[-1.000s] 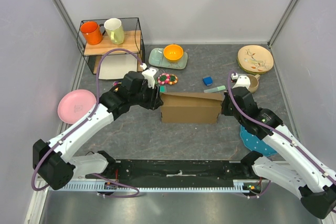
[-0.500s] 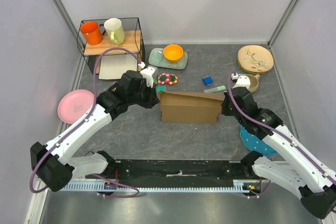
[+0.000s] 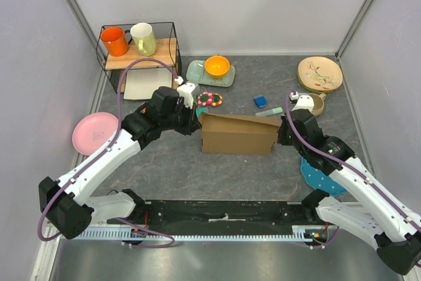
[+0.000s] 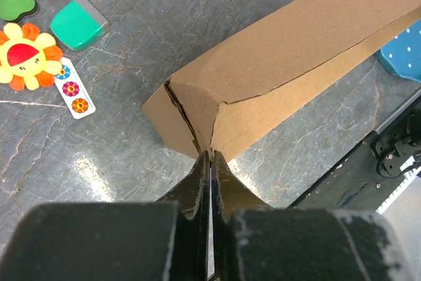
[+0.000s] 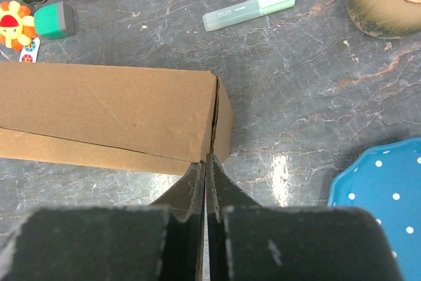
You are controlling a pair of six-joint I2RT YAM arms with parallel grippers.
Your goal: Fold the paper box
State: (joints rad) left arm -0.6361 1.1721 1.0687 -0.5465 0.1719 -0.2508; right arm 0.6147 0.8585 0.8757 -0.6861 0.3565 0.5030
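Note:
The paper box (image 3: 238, 135) is a long brown cardboard box lying across the middle of the table. My left gripper (image 3: 198, 122) is at its left end. In the left wrist view the fingertips (image 4: 210, 156) are pressed together on the folded corner of the paper box (image 4: 276, 77). My right gripper (image 3: 281, 133) is at the opposite end. In the right wrist view it (image 5: 209, 160) is shut on the lower edge of the paper box (image 5: 105, 113), right at the seam of the end flap.
A pink plate (image 3: 95, 131) lies at the left, with a wire rack holding two mugs (image 3: 129, 39) and a white sheet (image 3: 146, 83) behind it. Beyond the box are flower toys (image 3: 210, 99), a highlighter (image 3: 268, 112), a brown cup (image 3: 317, 103) and a patterned plate (image 3: 320, 74). A blue dotted plate (image 3: 319, 176) lies under my right arm.
My left gripper has closed at the box's left end, and that end's top corner has lifted a little. The right arm has not moved.

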